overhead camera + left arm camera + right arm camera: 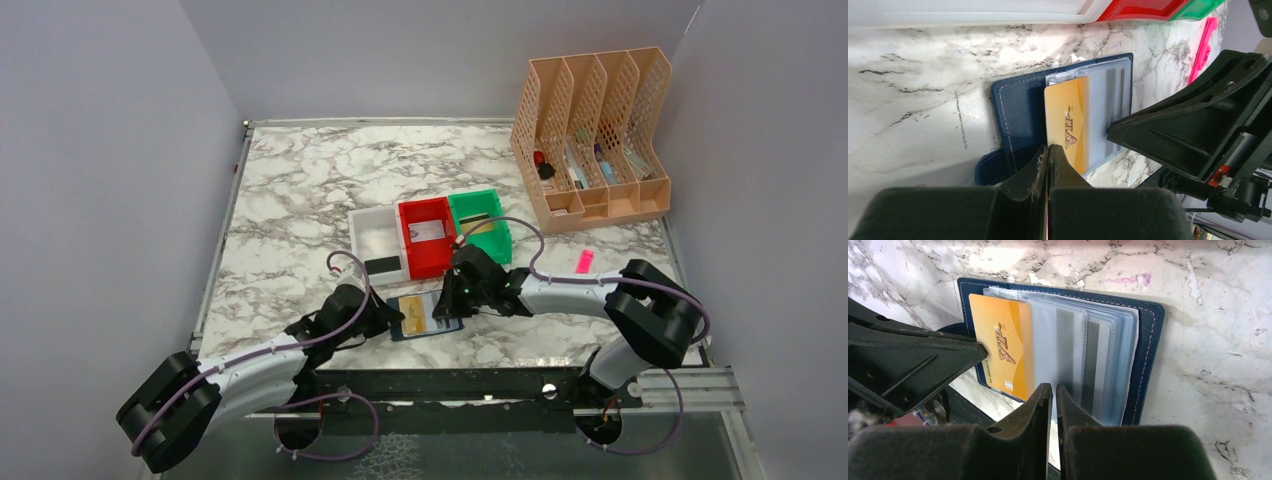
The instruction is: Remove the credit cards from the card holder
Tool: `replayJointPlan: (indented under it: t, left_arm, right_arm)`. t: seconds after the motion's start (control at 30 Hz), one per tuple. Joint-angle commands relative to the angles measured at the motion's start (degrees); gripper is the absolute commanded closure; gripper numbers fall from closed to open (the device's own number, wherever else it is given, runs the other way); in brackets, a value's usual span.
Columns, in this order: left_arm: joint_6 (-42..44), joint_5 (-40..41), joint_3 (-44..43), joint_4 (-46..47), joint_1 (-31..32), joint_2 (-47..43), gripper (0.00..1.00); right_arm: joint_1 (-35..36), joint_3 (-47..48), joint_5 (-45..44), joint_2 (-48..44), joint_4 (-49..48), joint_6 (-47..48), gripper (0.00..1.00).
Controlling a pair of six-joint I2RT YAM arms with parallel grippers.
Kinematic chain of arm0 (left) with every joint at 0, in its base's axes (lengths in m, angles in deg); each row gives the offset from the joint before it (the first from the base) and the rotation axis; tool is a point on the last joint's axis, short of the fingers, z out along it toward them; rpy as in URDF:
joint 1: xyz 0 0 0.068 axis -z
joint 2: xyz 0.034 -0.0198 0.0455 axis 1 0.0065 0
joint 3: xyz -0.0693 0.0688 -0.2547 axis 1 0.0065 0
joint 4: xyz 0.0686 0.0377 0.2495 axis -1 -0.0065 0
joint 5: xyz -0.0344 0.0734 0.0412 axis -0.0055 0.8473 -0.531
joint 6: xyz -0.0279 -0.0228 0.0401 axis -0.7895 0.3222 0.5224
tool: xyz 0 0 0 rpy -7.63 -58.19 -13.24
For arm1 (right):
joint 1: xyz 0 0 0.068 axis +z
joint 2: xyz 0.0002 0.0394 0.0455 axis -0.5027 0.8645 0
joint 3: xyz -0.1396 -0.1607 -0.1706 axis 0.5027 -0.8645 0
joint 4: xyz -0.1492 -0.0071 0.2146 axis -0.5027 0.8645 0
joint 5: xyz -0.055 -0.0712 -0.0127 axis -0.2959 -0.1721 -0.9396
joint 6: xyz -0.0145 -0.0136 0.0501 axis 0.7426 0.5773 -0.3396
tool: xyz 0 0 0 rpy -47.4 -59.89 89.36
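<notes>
Grey walls, glossy marble-pattern table [300,190]. Card holder [1148,355] lies open at near edge, middle: stitched navy cover, shiny clear sleeves [1068,340], flat gold card [998,345] poking out. Both arms stretched low, converging. Left gripper [1048,150] pressed together at card's corner; pinch unclear. Right gripper [1054,389] nipping sleeve edge, slit between fingers. Plastic bins [426,238] just beyond; bare marble towards left edge.

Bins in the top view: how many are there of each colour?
White bin: 1
Red bin: 1
Green bin: 1
Total: 3
</notes>
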Motion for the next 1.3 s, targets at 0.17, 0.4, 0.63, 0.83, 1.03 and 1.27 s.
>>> replayJointPlan:
  t: [0.17,0.4,0.63,0.83,1.03,1.27]
  left_arm:
    - [2.3,0.0,-1.6,-0.1,-0.4,4.7,1.0]
    - [2.1,0.7,-1.3,-0.8,-0.3,3.4,1.0]
    - [2.1,0.5,-1.7,-0.3,-0.3,3.9,1.0]
    - [2.3,0.1,-2.1,0.1,-0.4,4.6,1.0]
    - [3.1,-1.6,-2.5,2.7,-0.4,5.8,1.0]
    - [2.5,-3.9,-2.5,6.4,-0.4,6.2,0.89]
  right_arm:
    - [0.3,-2.1,1.5,-2.8,2.8,6.4,0.79]
    - [0.3,0.1,8.7,-3.8,-0.6,9.7,0.76]
    - [0.3,2.1,13.3,1.5,-2.7,10.7,0.7]
    - [0.3,2.4,10.9,5.8,-3.0,9.9,0.64]
    - [0.3,1.3,9.8,8.9,-2.2,8.5,0.64]
    - [0.3,-1.0,9.4,9.6,-3.3,5.9,0.64]
